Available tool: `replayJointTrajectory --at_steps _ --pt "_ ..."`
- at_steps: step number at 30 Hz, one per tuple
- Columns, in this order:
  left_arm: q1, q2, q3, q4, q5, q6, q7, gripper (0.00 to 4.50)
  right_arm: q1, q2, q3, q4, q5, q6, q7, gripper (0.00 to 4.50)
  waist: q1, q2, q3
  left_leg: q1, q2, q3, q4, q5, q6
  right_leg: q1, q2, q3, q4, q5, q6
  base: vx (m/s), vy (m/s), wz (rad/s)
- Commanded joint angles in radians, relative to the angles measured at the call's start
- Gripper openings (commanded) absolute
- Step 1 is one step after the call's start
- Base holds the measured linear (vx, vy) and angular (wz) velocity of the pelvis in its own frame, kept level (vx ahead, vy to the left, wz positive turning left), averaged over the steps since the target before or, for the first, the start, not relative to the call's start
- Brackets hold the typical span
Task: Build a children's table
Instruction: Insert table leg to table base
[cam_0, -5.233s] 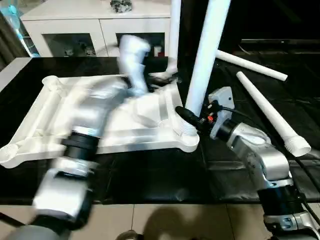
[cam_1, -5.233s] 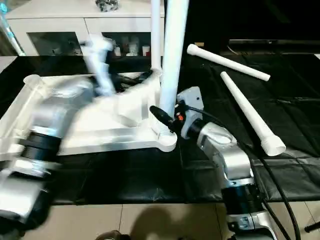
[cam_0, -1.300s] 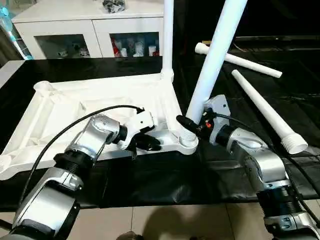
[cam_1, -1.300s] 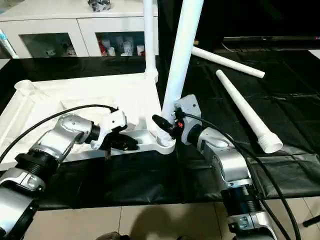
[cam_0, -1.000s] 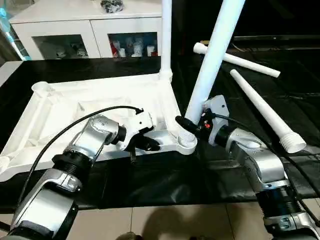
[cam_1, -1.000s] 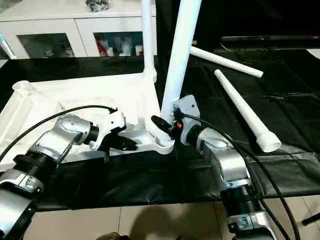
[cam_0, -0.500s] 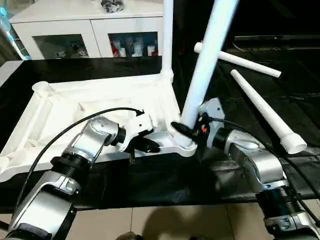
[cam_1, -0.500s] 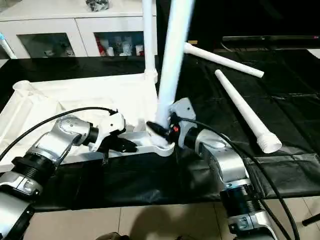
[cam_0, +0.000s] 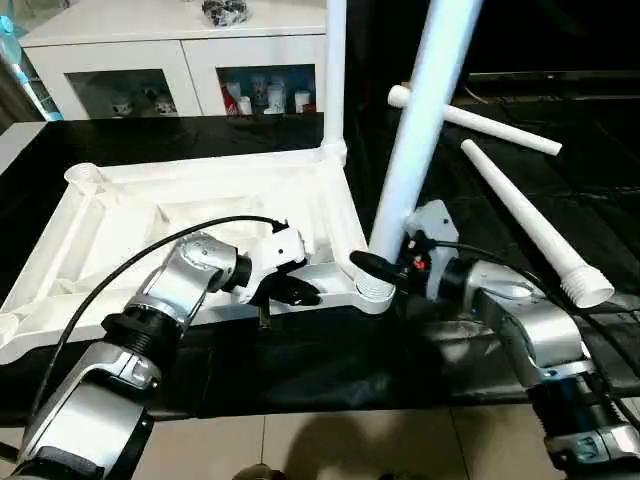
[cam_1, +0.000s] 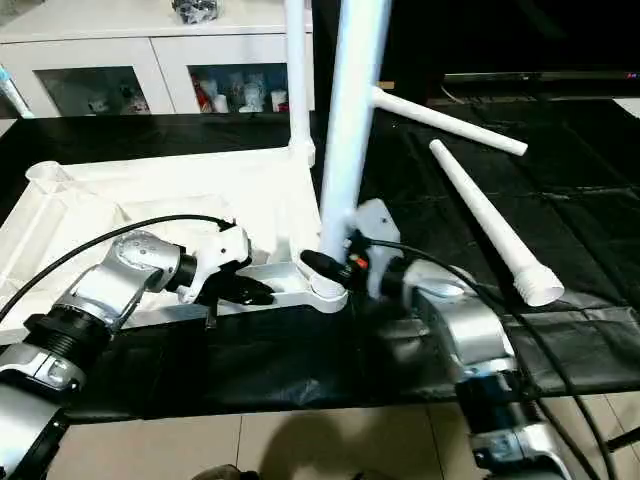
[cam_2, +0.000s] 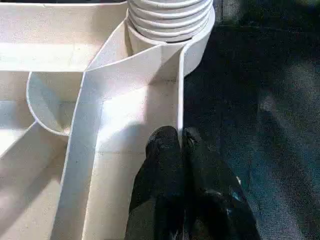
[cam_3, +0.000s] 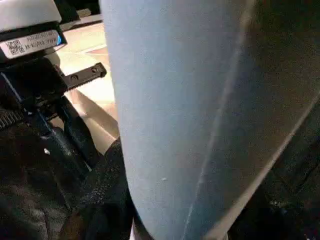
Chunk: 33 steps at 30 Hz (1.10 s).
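White plastic rectangular table top, ribbed underside up, lies on black sheet. Stiff, light shell; likely slippery, so hold it by its rim.

Long white tapered tubular leg stands in near corner socket; right gripper is clamped around its base. Smooth tube: grip low, by the threads.

Left gripper, fingers together, pinches the top's thin edge wall.

Smooth white plastic table top
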<state>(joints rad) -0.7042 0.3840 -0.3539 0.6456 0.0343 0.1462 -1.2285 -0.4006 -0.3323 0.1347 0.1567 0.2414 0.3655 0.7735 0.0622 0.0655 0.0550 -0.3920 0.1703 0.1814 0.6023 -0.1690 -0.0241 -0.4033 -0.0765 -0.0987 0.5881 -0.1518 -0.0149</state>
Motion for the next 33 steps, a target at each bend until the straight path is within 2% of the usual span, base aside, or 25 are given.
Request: replayJointTrajectory --at_steps 1,7,11,13,15,16,18,19,20,21,23,24,25,28,29,31,33 --pt "-0.008 0.012 0.016 0.001 -0.001 -0.004 0.002 0.00 0.019 -0.017 0.000 0.000 -0.008 0.029 0.011 1.92 0.005 -0.003 -0.075 0.024 0.062 -0.030 -0.074 -0.273 0.022 0.051 -0.086 0.058 -0.073 -0.300 -0.195 0.000 0.000 0.00" --pt "-0.013 0.002 0.026 0.000 -0.014 0.000 0.006 0.00 0.012 -0.005 0.003 0.034 -0.010 0.011 0.004 1.92 0.006 -0.002 -0.074 0.023 0.061 -0.030 -0.073 -0.274 0.024 0.052 -0.087 0.057 -0.073 -0.305 -0.199 0.000 0.000 0.00" --pt "-0.021 -0.004 0.034 0.008 -0.019 -0.004 0.012 0.00 -0.010 0.035 -0.027 0.090 0.003 -0.013 -0.036 1.92 0.003 -0.002 -0.071 0.026 0.062 -0.031 -0.076 -0.307 0.014 0.049 -0.086 0.056 -0.078 -0.344 -0.193 0.000 0.000 0.00" --pt "-0.025 -0.005 0.036 0.011 -0.019 -0.006 0.014 0.00 -0.016 0.058 -0.060 0.119 0.031 -0.015 -0.050 1.92 0.000 -0.001 -0.068 0.029 0.062 -0.033 -0.078 -0.336 0.005 0.048 -0.087 0.055 -0.082 -0.378 -0.187 0.000 0.000 0.00" --pt "-0.028 -0.006 0.039 0.013 -0.020 -0.005 0.018 0.00 -0.015 0.067 -0.080 0.135 0.050 -0.015 -0.053 1.92 -0.001 -0.004 -0.068 0.033 0.061 -0.034 -0.077 -0.354 0.002 0.048 -0.092 0.056 -0.087 -0.415 -0.178 0.000 0.000 0.00" --pt "-0.032 -0.008 0.044 0.017 -0.023 -0.004 0.020 0.00 -0.002 0.079 -0.129 0.163 0.095 -0.006 -0.055 1.92 -0.001 -0.003 -0.069 0.031 0.061 -0.033 -0.077 -0.342 0.003 0.049 -0.090 0.056 -0.087 -0.406 -0.176 0.000 0.000 0.00" --pt "-0.035 -0.009 0.048 0.021 -0.024 -0.006 0.026 0.00 0.023 0.083 -0.155 0.169 0.119 -0.004 -0.055 1.91 0.002 0.001 -0.072 0.029 0.062 -0.033 -0.077 -0.324 0.006 0.051 -0.090 0.057 -0.084 -0.375 -0.182 0.000 0.000 0.00" --pt "-0.035 -0.009 0.048 0.022 -0.024 -0.006 0.026 0.00 0.025 0.083 -0.155 0.169 0.119 -0.004 -0.055 1.91 0.002 0.000 -0.072 0.028 0.063 -0.033 -0.077 -0.316 0.009 0.051 -0.089 0.057 -0.083 -0.358 -0.183 0.000 0.000 0.00" --pt "-0.040 -0.011 0.051 0.030 -0.023 -0.012 0.034 0.00 0.056 0.084 -0.163 0.168 0.122 -0.016 -0.053 1.91 0.004 0.005 -0.076 0.027 0.063 -0.034 -0.077 -0.300 0.011 0.053 -0.088 0.056 -0.077 -0.317 -0.193 0.000 0.000 0.00" --pt "-0.042 -0.012 0.053 0.034 -0.021 -0.014 0.038 0.00 0.067 0.084 -0.164 0.169 0.119 -0.023 -0.052 1.91 0.004 0.002 -0.076 0.026 0.064 -0.031 -0.077 -0.290 0.017 0.051 -0.087 0.057 -0.075 -0.285 -0.201 0.000 0.000 0.00" --pt "-0.048 -0.014 0.054 0.043 -0.021 -0.017 0.043 0.00 0.091 0.085 -0.162 0.167 0.111 -0.034 -0.051 1.91 0.006 0.006 -0.075 0.027 0.062 -0.030 -0.077 -0.297 0.019 0.052 -0.087 0.055 -0.076 -0.288 -0.207 0.000 0.000 0.00" --pt "-0.050 -0.014 0.055 0.046 -0.021 -0.018 0.044 0.00 0.099 0.084 -0.159 0.165 0.107 -0.038 -0.052 1.91 0.008 0.003 -0.073 0.028 0.061 -0.030 -0.077 -0.310 0.017 0.052 -0.088 0.054 -0.080 -0.316 -0.201 0.000 0.000 0.00" --pt "-0.051 -0.015 0.055 0.048 -0.021 -0.018 0.044 0.00 0.105 0.084 -0.157 0.163 0.103 -0.040 -0.052 1.91 0.009 0.007 -0.073 0.028 0.061 -0.031 -0.077 -0.316 0.015 0.052 -0.089 0.054 -0.081 -0.332 -0.196 0.000 0.000 0.00" --pt "-0.068 -0.021 0.061 0.075 -0.014 -0.029 0.059 0.00 0.172 0.064 -0.094 0.138 0.022 -0.132 -0.074 1.91 0.012 0.006 -0.071 0.031 0.062 -0.032 -0.081 -0.343 0.001 0.047 -0.088 0.054 -0.088 -0.376 -0.175 0.000 0.000 0.00" --pt "-0.070 -0.021 0.062 0.080 -0.013 -0.031 0.060 0.00 0.185 0.053 -0.068 0.128 -0.013 -0.161 -0.081 1.91 0.013 0.010 -0.071 0.032 0.061 -0.033 -0.081 -0.348 0.000 0.048 -0.088 0.054 -0.087 -0.378 -0.174 0.000 0.000 0.00" --pt "-0.072 -0.021 0.062 0.082 -0.012 -0.033 0.061 0.00 0.194 0.044 -0.050 0.121 -0.037 -0.181 -0.086 1.91 0.014 0.006 -0.069 0.031 0.061 -0.034 -0.083 -0.351 -0.002 0.048 -0.088 0.054 -0.088 -0.390 -0.166 0.000 0.000 0.00" --pt "-0.075 -0.020 0.063 0.089 -0.010 -0.037 0.061 0.00 0.200 0.029 -0.017 0.112 -0.078 -0.206 -0.092 1.91 0.013 0.008 -0.067 0.034 0.059 -0.033 -0.081 -0.370 0.003 0.046 -0.089 0.053 -0.094 -0.436 -0.159 0.000 0.000 0.00"
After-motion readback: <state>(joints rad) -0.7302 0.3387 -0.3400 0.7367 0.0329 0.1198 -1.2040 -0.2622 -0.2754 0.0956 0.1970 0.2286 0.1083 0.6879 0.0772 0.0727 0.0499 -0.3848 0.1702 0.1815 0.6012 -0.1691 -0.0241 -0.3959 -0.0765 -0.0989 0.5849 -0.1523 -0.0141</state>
